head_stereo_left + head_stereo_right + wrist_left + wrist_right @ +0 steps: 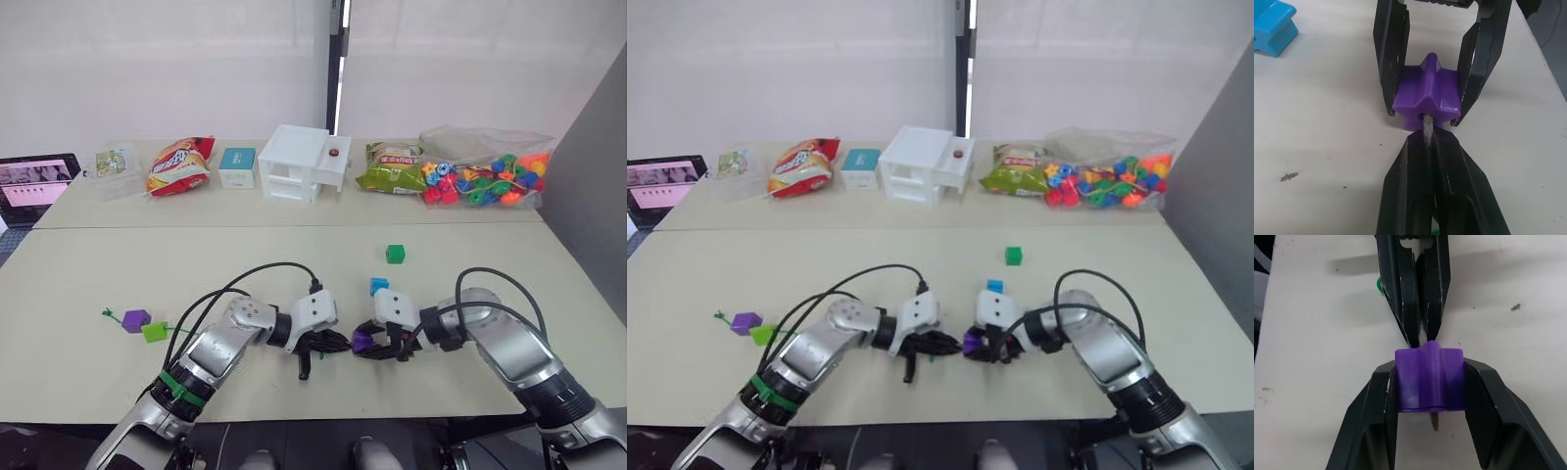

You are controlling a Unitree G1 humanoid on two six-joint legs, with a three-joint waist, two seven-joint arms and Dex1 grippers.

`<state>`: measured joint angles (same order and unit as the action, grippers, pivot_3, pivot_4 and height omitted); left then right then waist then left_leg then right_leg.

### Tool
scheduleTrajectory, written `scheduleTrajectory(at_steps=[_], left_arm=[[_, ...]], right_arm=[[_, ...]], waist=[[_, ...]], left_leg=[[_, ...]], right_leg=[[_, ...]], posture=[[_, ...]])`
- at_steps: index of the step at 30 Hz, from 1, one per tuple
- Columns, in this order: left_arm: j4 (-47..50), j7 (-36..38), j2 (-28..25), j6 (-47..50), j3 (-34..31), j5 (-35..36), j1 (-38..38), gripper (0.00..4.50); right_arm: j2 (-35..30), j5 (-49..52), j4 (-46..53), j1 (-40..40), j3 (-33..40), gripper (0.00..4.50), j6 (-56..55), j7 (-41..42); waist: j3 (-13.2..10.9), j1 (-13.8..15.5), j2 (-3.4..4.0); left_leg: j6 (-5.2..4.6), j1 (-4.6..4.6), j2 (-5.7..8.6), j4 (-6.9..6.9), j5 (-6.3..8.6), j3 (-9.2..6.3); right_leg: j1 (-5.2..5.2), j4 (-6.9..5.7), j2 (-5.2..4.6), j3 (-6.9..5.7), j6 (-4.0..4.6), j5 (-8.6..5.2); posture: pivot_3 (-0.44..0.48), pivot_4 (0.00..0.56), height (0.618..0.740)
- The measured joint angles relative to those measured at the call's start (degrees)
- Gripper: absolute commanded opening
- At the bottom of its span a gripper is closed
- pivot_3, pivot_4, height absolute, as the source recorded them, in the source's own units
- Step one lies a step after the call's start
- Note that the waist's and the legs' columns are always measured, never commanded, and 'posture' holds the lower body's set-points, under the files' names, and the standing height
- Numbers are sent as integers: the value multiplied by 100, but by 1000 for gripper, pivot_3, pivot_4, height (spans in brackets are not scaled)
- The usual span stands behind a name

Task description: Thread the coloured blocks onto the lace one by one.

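Note:
A purple block (1430, 377) is clamped between the fingers of my right gripper (1430, 368), just above the table near its front edge. My left gripper (1426, 139) is shut on the lace's greyish tip (1426, 126), which goes into the block's hole; the tip's end (1434, 421) pokes out on the far side. Green lace (1379, 284) trails behind the left gripper. A blue block (378, 286) lies just behind the grippers and a dark green block (395, 254) farther back. At the left lie a second purple block (136, 320) and a lime-green wedge (154, 333).
Along the back of the table (98, 264) stand a clear bag of beads (485, 176), two snack bags (179, 164) (392, 168), a white box (302, 162), a teal box (237, 166) and a tablet (34, 183). Black cables (245, 279) loop over both arms.

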<state>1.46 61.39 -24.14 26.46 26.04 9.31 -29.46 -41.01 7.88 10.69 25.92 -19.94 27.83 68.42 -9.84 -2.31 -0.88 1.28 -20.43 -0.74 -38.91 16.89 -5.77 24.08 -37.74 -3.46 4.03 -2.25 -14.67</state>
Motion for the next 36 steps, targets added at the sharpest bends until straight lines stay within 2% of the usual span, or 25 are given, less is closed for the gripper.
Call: scheduleTrajectory(at_steps=[6, 17, 27, 34, 36], left_arm=[[-161, 9, 152, -52, 82, -183, -152, 0], [61, -122, 10, 180, 12, -311, -142, 3534], [704, -186, -473, 722, -508, 22, 373, 3534], [675, -310, -299, 730, -519, 38, 408, 3534], [668, -309, -261, 733, -515, 110, 408, 2974]], right_arm=[[-52, -24, 0, -3, 15, 1371, 5, -26], [-14, 1, 123, -88, 12, 1371, 5, -41], [-30, 10, 161, -156, 17, 1371, 3, -152], [-37, 10, 165, -156, 17, 1371, 10, -190], [-37, 10, 166, -157, 15, 1371, 15, -214]], waist=[[0, 13, 0], [0, 0, 0], [0, -9, -1], [0, 0, -1], [0, 1, -1]], left_leg=[[0, 0, 1, -4, 0, 0], [0, 6, -1, -4, 0, -1], [0, 6, 0, -4, 0, -2], [0, 6, 0, -5, 0, -1], [0, 6, 0, -4, 0, -1]], right_leg=[[-5, 3, 0, 0, 0, 0], [-7, -1, 1, 1, 0, 0], [-4, -10, 0, 1, 0, 0], [-5, -8, 0, 0, 0, 0], [-3, -10, 0, 0, 0, 0]], posture=[[0, 150, 740], [0, 150, 740], [0, 150, 740], [0, 150, 740], [0, 150, 740]])
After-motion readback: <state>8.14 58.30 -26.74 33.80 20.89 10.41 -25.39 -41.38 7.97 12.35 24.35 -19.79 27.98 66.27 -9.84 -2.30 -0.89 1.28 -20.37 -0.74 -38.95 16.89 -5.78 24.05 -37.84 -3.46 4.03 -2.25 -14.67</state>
